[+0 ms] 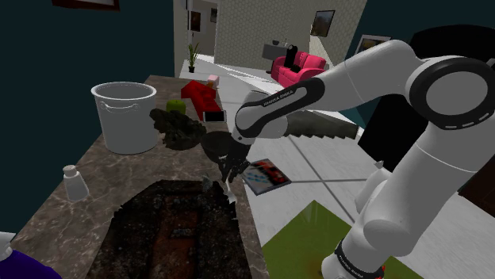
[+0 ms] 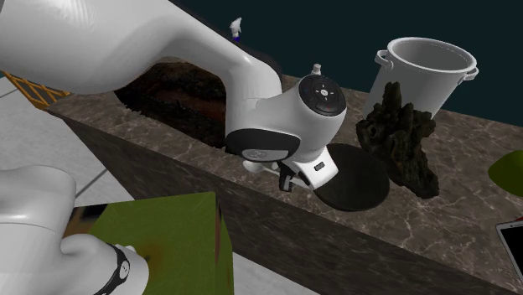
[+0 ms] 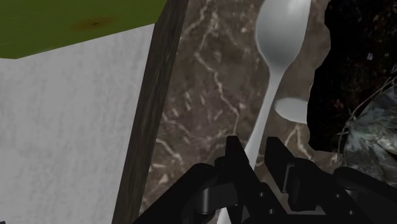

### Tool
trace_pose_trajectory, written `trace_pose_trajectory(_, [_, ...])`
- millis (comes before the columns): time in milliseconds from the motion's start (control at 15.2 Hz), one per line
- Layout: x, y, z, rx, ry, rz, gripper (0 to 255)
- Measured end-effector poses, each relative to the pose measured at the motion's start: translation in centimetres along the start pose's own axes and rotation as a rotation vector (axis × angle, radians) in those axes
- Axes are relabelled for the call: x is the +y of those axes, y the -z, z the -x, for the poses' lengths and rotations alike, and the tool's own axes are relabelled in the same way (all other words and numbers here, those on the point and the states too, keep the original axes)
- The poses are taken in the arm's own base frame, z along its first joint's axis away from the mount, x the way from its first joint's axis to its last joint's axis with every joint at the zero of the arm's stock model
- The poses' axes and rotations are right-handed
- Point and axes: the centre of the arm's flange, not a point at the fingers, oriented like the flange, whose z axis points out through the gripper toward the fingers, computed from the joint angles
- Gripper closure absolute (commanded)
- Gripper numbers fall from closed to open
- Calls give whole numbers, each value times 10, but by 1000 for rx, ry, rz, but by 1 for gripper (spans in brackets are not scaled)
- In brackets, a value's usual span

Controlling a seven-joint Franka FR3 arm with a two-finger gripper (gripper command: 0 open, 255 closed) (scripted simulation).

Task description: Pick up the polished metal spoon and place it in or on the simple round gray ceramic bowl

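Observation:
My black gripper (image 3: 253, 149) is shut on the handle of a pale grey spoon (image 3: 282, 35), whose bowl end points away from the fingers over the brown marble counter (image 3: 203, 83). In the shoulder view the gripper (image 1: 230, 178) points down near the counter's edge, just in front of a dark round bowl (image 1: 214, 147). In the second exterior view the same bowl (image 2: 356, 180) lies right beside the hand, and a black finger and part of the spoon show below the hand there.
A white bucket (image 1: 124, 115) and a dark jagged lump (image 1: 178, 127) stand behind the bowl. A small white shaker (image 1: 74, 182) sits beside a dark sunken basin (image 1: 174, 230). The counter edge (image 3: 143, 146) drops to a floor with a green box (image 1: 317, 238).

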Motion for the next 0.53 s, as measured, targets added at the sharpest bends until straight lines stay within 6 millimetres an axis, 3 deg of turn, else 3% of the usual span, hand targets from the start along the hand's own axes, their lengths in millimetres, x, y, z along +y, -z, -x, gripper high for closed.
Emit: trace_pose_trajectory(528, [-8, 29, 2, -1, 0, 0, 255])
